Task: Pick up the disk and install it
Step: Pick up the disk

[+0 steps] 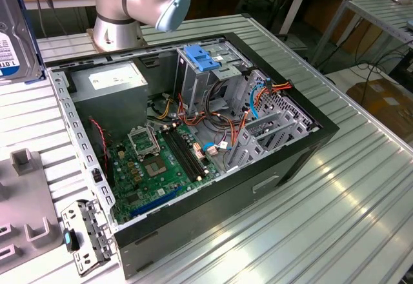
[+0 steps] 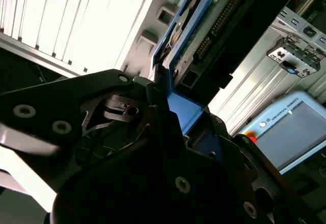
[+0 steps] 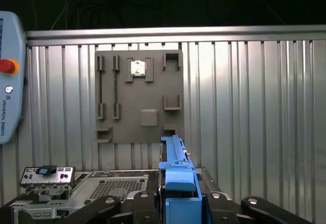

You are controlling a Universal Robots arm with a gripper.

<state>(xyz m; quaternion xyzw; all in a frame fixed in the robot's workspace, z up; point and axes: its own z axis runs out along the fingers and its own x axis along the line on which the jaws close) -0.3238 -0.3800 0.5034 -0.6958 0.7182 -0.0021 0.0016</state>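
The disk point(image 1: 11, 39) hangs in the air at the exterior view's far left, above the table, with its white label facing the camera and much of it cut off by the frame edge. In the first wrist view the disk's blue plastic frame point(image 3: 176, 175) stands edge-on between the black fingers of my gripper point(image 3: 178, 203). In the second wrist view the same blue edge point(image 2: 175, 89) and the disk's dark connector side run out from my gripper point(image 2: 168, 109). The jaws are shut on the disk.
An open computer case point(image 1: 303, 148) lies on the ribbed metal table, with a light-blue bracket point(image 1: 203, 58) atop its drive bay and a grey power supply point(image 1: 113, 77). A grey fixture plate point(image 3: 140, 96), a loose metal bracket point(image 1: 87, 235), a teach pendant point(image 3: 10, 81) and the arm's base point(image 1: 129, 6) stand around.
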